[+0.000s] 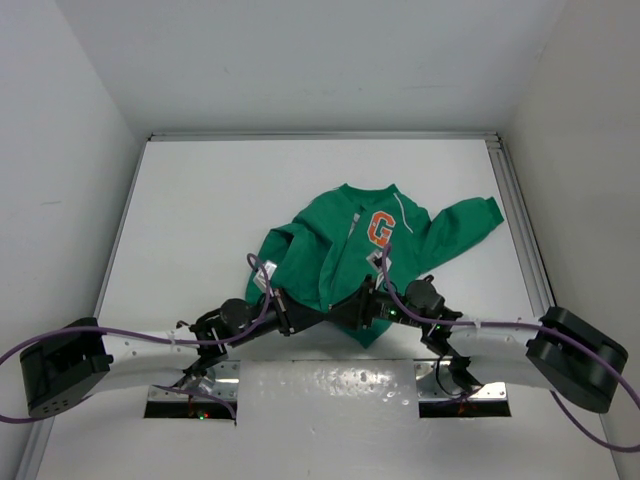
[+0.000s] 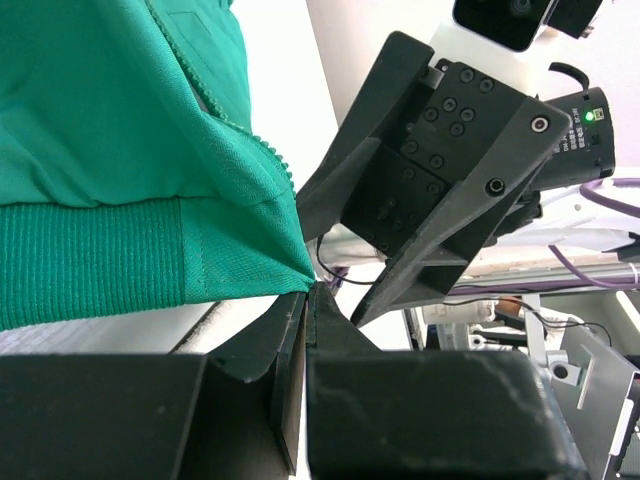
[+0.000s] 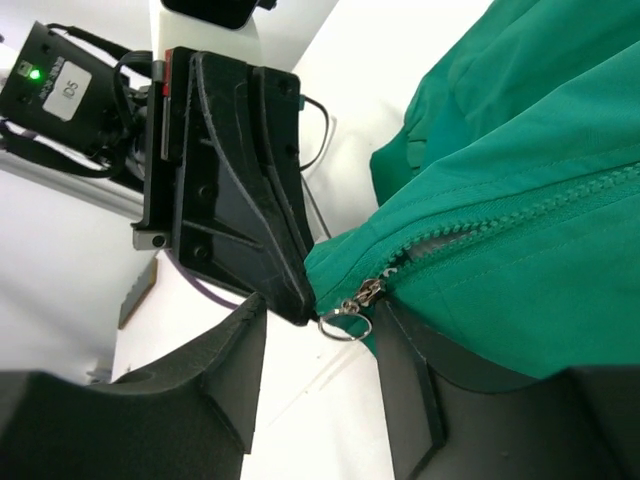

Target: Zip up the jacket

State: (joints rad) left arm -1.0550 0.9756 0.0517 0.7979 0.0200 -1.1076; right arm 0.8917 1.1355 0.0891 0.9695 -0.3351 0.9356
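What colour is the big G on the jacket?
The letter G is orange with a white edge, seen best from the top camera.

Left hand (image 2: 308, 298) pinched closed; right hand (image 3: 322, 318) spread.

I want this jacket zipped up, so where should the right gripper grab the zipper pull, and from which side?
Pinch the metal ring hanging off the slider at the hem. It dangles free between the fingers of the open right gripper, so come from the right side, across the zipper line. The left gripper pinches the hem beside it.
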